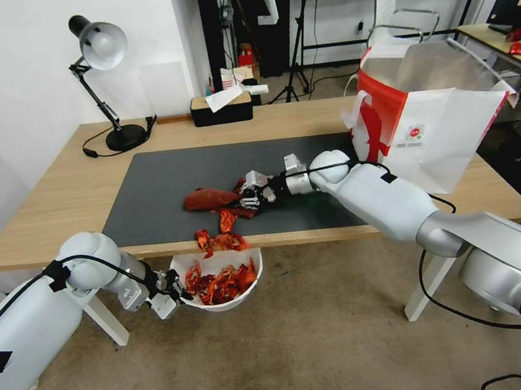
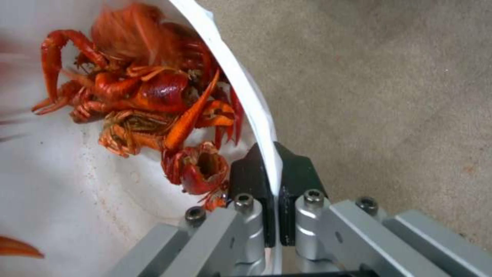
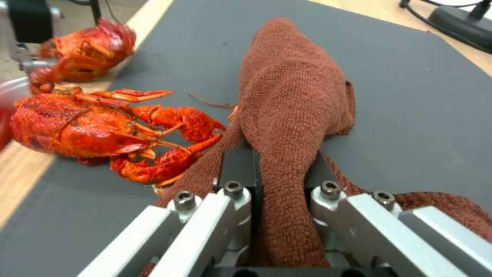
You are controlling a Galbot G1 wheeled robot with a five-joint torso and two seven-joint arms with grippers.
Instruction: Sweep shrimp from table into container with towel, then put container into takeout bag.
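Note:
My left gripper [image 1: 172,288] [image 2: 270,169] is shut on the rim of the white container [image 1: 249,286] [image 2: 241,77], holding it below the table's front edge [image 1: 316,234]. Red shrimp [image 1: 221,283] [image 2: 153,96] fill the container. A few more shrimp [image 1: 220,239] [image 3: 97,127] lie at the front edge of the dark mat [image 1: 158,188], right above the container. My right gripper [image 1: 243,198] [image 3: 274,169] is shut on the rust-brown towel [image 1: 210,198] [image 3: 292,96], which drapes on the mat just behind those shrimp. The white and red takeout bag [image 1: 428,117] stands open at the table's right end.
A black desk lamp [image 1: 104,81] stands at the back left and a black tissue box [image 1: 221,108] at the back middle. Bare floor [image 1: 293,355] lies below the container. Another desk [image 1: 501,39] sits behind the bag.

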